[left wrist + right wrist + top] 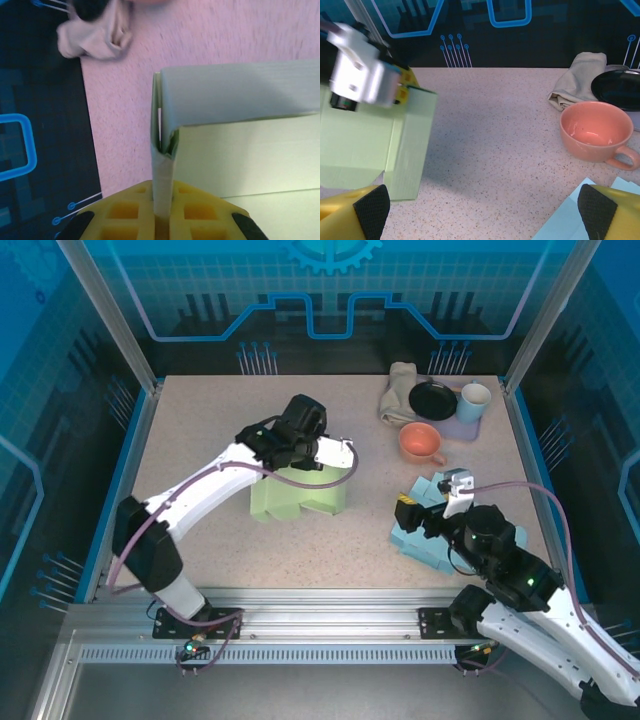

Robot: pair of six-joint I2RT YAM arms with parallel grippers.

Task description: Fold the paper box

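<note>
Speckled beige tabletop (pixel 200 440) seen from overhead, with the pale green paper box (pixel 300 498) standing near its centre, partly erected, top open, walls creased and one flap loose on the near side. Flattened light blue paper sheets (pixel 425 535) lie at the near right. A crumpled beige cloth (pixel 398 392), a round black plate (pixel 432 400), a coral ceramic cup (pixel 421 443) and a light blue mug (pixel 474 400) cluster at the far right corner.

The overhead view places the left gripper (pixel 335 455) at the box's far right upper edge. The left wrist view resolves the grip itself: the left gripper (pixel 162 217) is closed, its yellow fingers (pixel 125 212) pinching one thin green wall (pixel 162 185) at a folded corner.

The right wrist view adds the cup's (pixel 595 130) interior, which is empty, and shows the right gripper (pixel 482 215) spread wide, holding nothing, above bare table between the box (pixel 360 145) and the blue sheets (pixel 565 225). Overhead, the right gripper (pixel 425 505) sits over those sheets
</note>
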